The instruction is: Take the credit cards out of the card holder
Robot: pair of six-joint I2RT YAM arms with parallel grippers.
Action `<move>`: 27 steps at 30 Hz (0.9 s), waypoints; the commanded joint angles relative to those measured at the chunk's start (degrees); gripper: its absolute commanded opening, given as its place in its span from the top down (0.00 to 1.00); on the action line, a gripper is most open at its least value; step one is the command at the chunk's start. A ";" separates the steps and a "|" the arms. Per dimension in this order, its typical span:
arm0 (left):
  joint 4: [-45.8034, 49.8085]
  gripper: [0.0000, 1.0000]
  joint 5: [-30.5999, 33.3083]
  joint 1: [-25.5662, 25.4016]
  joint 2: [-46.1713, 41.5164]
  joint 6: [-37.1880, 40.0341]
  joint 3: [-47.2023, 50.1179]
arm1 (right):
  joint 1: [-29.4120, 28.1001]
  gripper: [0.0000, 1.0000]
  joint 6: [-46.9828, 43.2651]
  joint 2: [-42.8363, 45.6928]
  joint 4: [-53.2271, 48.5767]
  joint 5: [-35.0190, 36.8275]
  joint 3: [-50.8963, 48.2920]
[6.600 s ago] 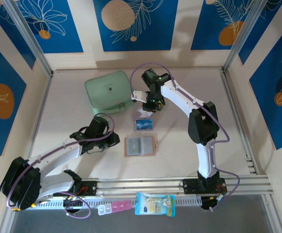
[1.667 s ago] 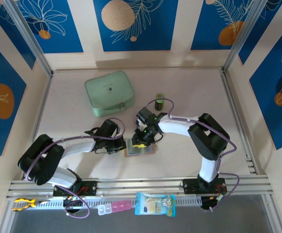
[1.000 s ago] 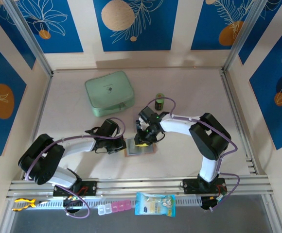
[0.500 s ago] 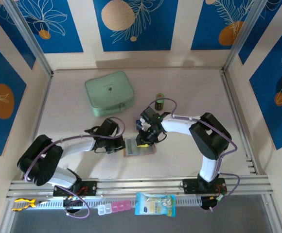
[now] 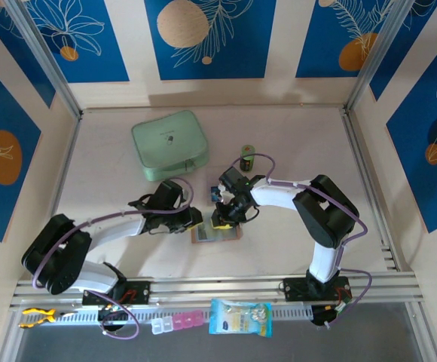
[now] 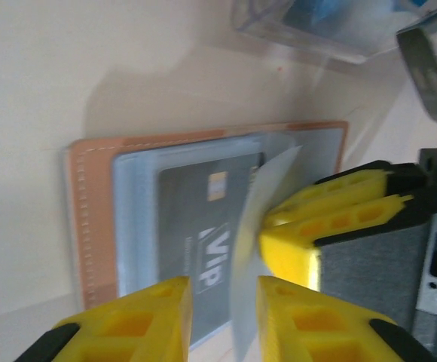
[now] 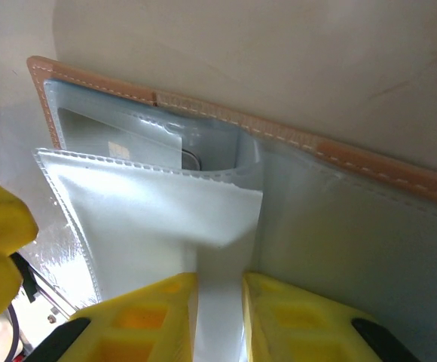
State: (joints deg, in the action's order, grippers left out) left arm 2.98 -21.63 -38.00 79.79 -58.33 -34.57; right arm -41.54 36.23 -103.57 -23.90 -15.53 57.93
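on pale table (image 5: 294, 128), toward the far left: mint-green zip case (image 5: 169, 145), lying flat, close to the left gripper and the clear plastic box.

nearer the front, about mid-table: tan card holder (image 5: 217, 234), spread open and flat with its grey clear pockets facing up, both arms reaching in over it from either side.

at its left edge: left gripper (image 5: 196, 220), yellow fingers (image 6: 151, 309) apart with a plain gap between them, poised just over the near edge of the holder. cannot tell whether touching it.

at its middle: right gripper (image 5: 221, 221), jaws slightly apart around a clear leaf (image 7: 158, 211) of the holder, lifting that leaf up off the spine into a curl.

under the left pocket, in the left wrist view: black card (image 6: 196, 226) with white "vip" lettering, tucked inside the plastic, one corner covered by the raised leaf.

just beyond the holder: clear plastic box (image 6: 279, 26), something blue inside it.

farther back, beside the right arm: small green cylinder (image 5: 246, 159), upright.
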 commanded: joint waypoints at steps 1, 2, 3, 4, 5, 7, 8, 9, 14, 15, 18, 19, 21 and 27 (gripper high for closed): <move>-5.15 0.72 -2.88 -0.91 1.41 -2.91 0.85 | 0.36 0.77 -0.19 0.21 -0.53 -1.08 -1.07; -5.74 0.71 -2.86 -1.09 1.72 -3.14 0.90 | 0.42 0.77 -0.19 0.20 -0.53 -1.11 -1.07; -5.87 0.71 -2.82 -1.24 1.97 -3.11 0.82 | 0.41 0.77 -0.19 0.26 -0.59 -1.14 -1.04; -5.88 0.71 -2.80 -1.31 2.24 -3.11 0.72 | 0.41 0.77 -0.26 0.25 -0.62 -1.09 -1.08; -5.80 0.71 -2.66 -1.40 2.59 -3.21 0.72 | 0.37 0.76 -0.28 0.35 -0.62 -1.08 -1.11; -5.88 0.71 -2.61 -1.59 3.21 -3.34 0.72 | 0.49 0.77 -0.28 0.36 -0.70 -1.08 -0.99; -6.12 0.71 -2.64 -1.71 3.55 -3.37 0.79 | 0.54 0.77 -0.28 0.33 -0.71 -1.12 -0.98; -6.23 0.72 -2.77 -1.73 3.82 -3.42 0.86 | 0.49 0.77 -0.29 0.37 -0.77 -1.09 -0.98; -6.53 0.76 -2.74 -2.00 5.26 -3.67 0.85 | 0.49 0.77 -0.19 0.34 -0.80 -1.16 -0.89; -6.79 0.76 -2.80 -2.08 5.50 -3.77 0.83 | 0.49 0.77 -0.19 0.35 -0.79 -1.17 -0.89; -7.70 0.79 -3.23 -2.36 6.48 -4.10 0.89 | 0.49 0.77 -0.19 0.47 -0.77 -1.17 -0.85; -7.88 0.80 -3.23 -2.37 6.74 -4.22 0.90 | 0.45 0.77 -0.16 0.47 -0.75 -1.17 -0.80; -8.57 0.81 -3.41 -2.58 7.04 -4.58 0.84 | 0.49 0.77 -0.19 0.50 -0.71 -1.34 -0.67; -8.79 0.82 -3.51 -2.58 6.62 -4.97 0.47 | 0.64 0.75 0.16 2.89 -1.25 -1.28 -0.28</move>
State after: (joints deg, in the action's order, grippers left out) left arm -4.89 -24.01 -40.05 86.39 -62.76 -34.24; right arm -41.30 36.25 -103.37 -23.79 -15.73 57.93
